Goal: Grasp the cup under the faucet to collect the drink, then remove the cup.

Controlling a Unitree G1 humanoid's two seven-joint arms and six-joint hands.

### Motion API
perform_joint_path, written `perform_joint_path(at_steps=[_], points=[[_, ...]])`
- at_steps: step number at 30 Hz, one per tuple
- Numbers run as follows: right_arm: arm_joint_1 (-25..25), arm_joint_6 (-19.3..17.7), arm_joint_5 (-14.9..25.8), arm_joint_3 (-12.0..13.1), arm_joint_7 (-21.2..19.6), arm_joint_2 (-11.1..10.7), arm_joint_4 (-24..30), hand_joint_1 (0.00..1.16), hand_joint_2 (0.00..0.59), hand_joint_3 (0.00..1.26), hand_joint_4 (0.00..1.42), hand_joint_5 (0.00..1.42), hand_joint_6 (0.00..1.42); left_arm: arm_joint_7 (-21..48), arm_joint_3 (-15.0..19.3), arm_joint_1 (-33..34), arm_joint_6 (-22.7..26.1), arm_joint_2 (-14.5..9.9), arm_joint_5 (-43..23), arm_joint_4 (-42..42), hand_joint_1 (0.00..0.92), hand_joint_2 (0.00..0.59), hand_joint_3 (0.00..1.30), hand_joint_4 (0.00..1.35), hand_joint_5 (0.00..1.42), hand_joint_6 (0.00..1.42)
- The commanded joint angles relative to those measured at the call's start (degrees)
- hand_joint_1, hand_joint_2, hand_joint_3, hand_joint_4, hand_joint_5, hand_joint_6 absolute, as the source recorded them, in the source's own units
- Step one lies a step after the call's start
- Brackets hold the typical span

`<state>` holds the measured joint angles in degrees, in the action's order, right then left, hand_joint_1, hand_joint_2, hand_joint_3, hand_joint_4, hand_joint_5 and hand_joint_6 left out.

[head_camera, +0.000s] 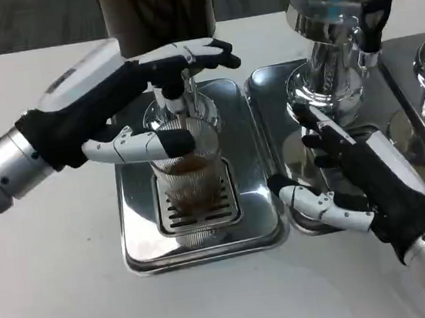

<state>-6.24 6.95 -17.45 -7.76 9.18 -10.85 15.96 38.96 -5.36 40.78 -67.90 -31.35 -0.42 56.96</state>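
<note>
Cup (188, 162), clear and ribbed, stands on the slotted grate of a shiny steel drip tray (142, 245) with a little brown drink in its bottom, directly below the faucet (172, 98). Nearest the camera lies the white table (67, 301), smooth and bare. The right hand (358, 180) hovers over the edge of a second steel tray (270, 121) just beside the first, fingers spread and holding nothing. The left hand (140, 109) hovers open above the cup, thumb near its rim and fingers reaching behind the faucet. Farther back stand a dark dispenser (157, 10) and a clear tank on a chrome pedestal (326, 75). Beyond the table edge shows grey carpet (17, 24). No readable writing appears.
</note>
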Motion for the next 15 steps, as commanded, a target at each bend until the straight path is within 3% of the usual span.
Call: perform_joint_path(at_steps=[1, 15], points=[[2.71, -1.41, 1.60, -0.08, -0.12, 0.24, -3.55, 0.59, 0.233, 0.06, 0.05, 0.11, 0.16, 0.73, -0.27, -1.04, 1.75, -0.85, 1.18, 1.64, 0.000, 0.084, 0.26, 0.14, 0.20, 0.22], [9.25, -6.92, 2.31, -1.18, -1.02, 1.57, -13.96, 0.58, 0.248, 0.07, 0.05, 0.12, 0.16, -0.66, 2.25, -1.48, 2.84, -1.61, 0.42, 2.84, 0.000, 0.084, 0.26, 0.14, 0.20, 0.22]])
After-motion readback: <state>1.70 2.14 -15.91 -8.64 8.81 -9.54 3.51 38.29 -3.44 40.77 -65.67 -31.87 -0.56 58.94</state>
